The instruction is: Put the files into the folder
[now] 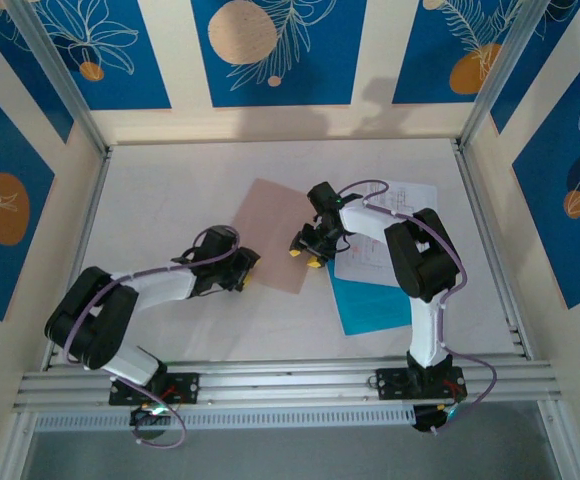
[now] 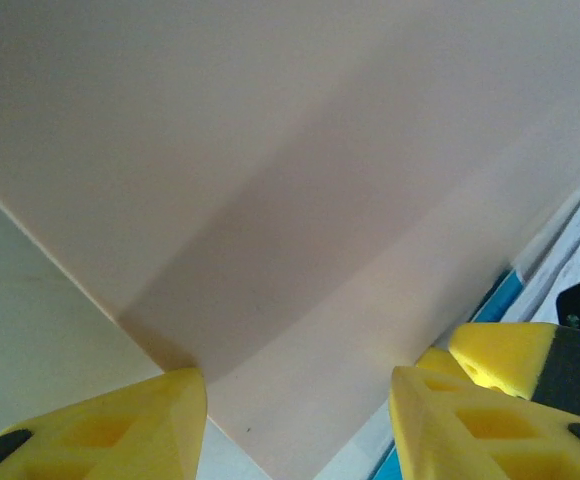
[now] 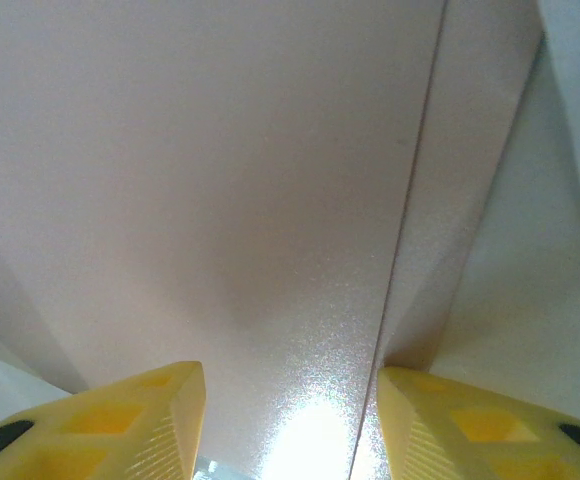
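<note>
Pinkish-tan card, matte with a faint sheen under the light: the folder (image 1: 275, 232) lies flat at mid-bench, turned on the diagonal. It is closed as far as I can tell. The files rest apart from it toward the bench's (image 1: 170, 200) right edge. They are thin white printed sheets (image 1: 395, 215) overlapping a plain teal sheet (image 1: 370, 308) that juts out toward the near edge.

The left hand (image 2: 295, 388) sits at the folder's near-left corner, fingers about half apart with the corner between them and nothing pinched. The right hand (image 3: 290, 385) sits at the folder's near-right side, parted about as wide and also empty. A straight seam runs between its fingers, likely the cover's edge over the lower leaf.

The main risk is that the card slides. The folder looks smooth and light on a smooth bench, so a finger pushing in low could shove it away instead of lifting the cover. A grip on both leaves together would keep it shut. The two hands work close together, and one yellow finger of the right hand already shows in the left wrist view, so they could knock each other. The paper is limp and could crease or fan out when it is dragged.
</note>
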Motion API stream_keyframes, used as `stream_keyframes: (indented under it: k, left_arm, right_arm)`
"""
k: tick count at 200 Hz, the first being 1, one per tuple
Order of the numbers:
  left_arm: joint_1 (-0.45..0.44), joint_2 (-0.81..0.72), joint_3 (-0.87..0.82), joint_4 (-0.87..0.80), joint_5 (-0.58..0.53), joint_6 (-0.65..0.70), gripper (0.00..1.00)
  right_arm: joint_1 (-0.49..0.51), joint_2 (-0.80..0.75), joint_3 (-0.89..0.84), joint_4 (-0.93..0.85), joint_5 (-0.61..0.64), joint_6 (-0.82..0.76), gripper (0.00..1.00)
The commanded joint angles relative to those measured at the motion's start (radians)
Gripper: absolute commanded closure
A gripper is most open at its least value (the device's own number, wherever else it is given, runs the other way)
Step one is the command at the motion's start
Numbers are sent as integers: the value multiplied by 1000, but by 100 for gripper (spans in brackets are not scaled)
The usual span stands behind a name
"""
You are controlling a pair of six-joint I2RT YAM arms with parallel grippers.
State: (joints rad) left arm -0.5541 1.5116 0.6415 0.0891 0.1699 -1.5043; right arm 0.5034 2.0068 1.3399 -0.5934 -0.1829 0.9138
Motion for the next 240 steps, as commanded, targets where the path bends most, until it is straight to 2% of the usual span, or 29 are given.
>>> stream_keyframes:
  k: [1, 64, 89, 121, 182, 240]
  left_arm:
    - [-18, -10, 0, -41, -49, -18, 49]
    - [-19, -27, 11, -155, -90, -9, 45]
    - [-19, -13, 2, -93, -107, -8, 46]
    - [-19, 32, 5, 28, -112, -18, 51]
    - [-20, 17, 11, 70, -122, -11, 61]
    - [-22, -10, 15, 17, -111, -9, 59]
  right_arm:
    - [1, 46, -7, -55, 21, -12, 49]
    - [-2, 56, 6, -65, 19, -18, 49]
    - [-3, 62, 10, -66, 17, -22, 49]
    - [-5, 68, 12, -70, 15, -24, 49]
    - [-11, 73, 15, -75, 11, -34, 49]
    - [-18, 85, 20, -77, 5, -34, 49]
